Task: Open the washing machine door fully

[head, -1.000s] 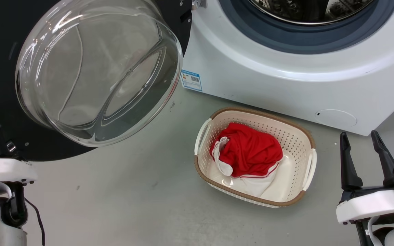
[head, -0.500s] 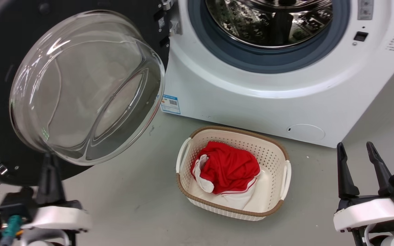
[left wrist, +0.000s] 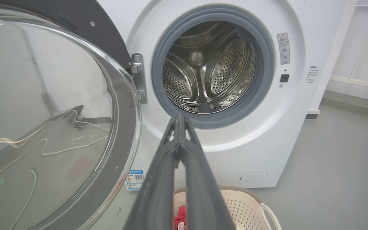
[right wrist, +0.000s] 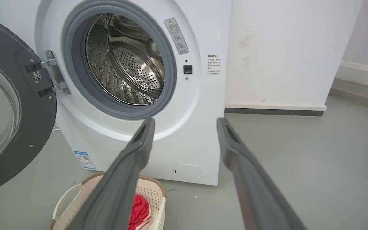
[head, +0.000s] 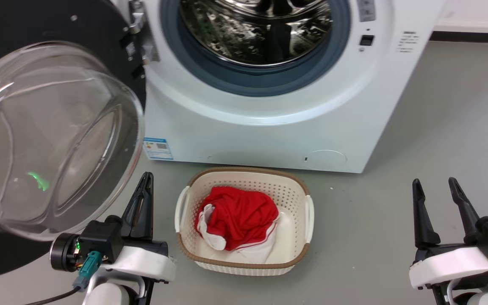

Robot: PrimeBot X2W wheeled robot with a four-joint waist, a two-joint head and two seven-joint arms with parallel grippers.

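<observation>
The washing machine door [head: 49, 135] stands swung wide on its hinge [left wrist: 137, 76] at the left side of the washing machine [head: 269, 135], with its bulging glass bowl turned out toward the head camera. The left gripper [head: 146, 180] sits low, just beside the lower right rim of that bowl. In the left wrist view its 2 fingers [left wrist: 158, 179] are pressed together on nothing, with the door to their left and a clear gap between. The right gripper [head: 434, 183] is well apart from the door, over the floor [head: 439, 127] at the machine's right front corner, with its 2 fingers spread and empty.

A blue sticker [head: 158, 148] with a QR code is stuck low at the left edge of the machine's front; its print is too small to read. A label with a red warning triangle [left wrist: 284, 48] sits to the right of the opening, above a small dark square, and a block of fine writing [left wrist: 313, 74] beside them can't be read either. A round cap [head: 324, 159] sits low on the right.

The steel drum [head: 256, 25] inside the grey gasket [head: 244, 80] looks bare. A cream perforated basket [head: 244, 171] with a brown rim stands on the floor just before the machine, between the 2 grippers, and holds a crumpled red garment [head: 239, 216] on white fabric
</observation>
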